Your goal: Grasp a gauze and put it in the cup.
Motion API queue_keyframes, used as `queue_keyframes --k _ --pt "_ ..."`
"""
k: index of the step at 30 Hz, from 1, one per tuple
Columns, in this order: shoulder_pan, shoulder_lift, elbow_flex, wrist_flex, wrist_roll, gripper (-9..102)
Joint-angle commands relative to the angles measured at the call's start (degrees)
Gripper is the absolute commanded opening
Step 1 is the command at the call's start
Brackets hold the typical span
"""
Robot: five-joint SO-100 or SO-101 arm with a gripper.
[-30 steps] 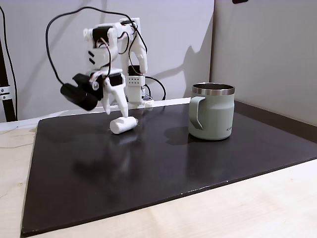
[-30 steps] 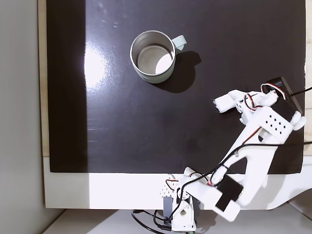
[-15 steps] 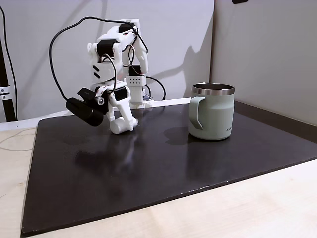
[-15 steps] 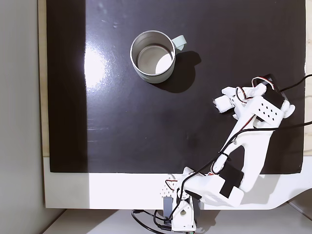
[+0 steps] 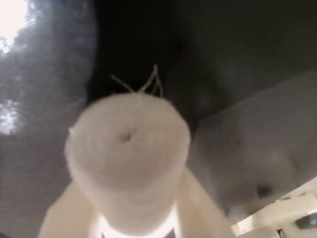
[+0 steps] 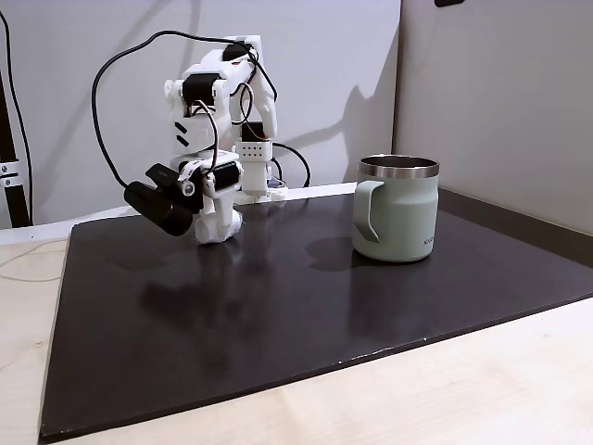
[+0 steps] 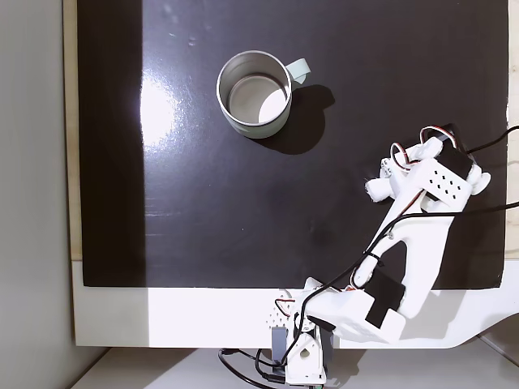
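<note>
Gripper: the gripper (image 5: pixel 133 225) sat low on the black mat (image 6: pixel 306 306), its two pale fingers (image 5: pixel 200 208) either side of the gauze (image 5: pixel 128 158), apparently pinching it; contact on both sides could not be confirmed.
Gauze, place: in the wrist view the roll filled the space between the fingers, its round end toward the camera. In a fixed view the gauze (image 7: pixel 377 190) poked out at the gripper's (image 7: pixel 385 181) tip, at the mat's right side. In the other fixed view the gripper (image 6: pixel 220 227) hid most of it.
Gauze, handling: likely light and soft, squashing under pressure; loose threads at its far end suggested it could fray or unwind. Fabric probably gave good grip.
Where to hold: across the round side, near mid-length, seemed safest.
Cup: the cup (image 7: pixel 255 94) stood upright and well apart from the gripper, up and left in that fixed view, mouth open.
</note>
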Motion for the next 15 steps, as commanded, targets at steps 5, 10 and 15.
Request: queue_keyframes --k 5,10,15 --pt "-1.4 4.8 -9.6 7.2 3.3 0" --pt "-2.5 11.0 -16.0 13.9 5.5 0" --pt "-4.0 13.4 -28.4 22.7 8.8 0"
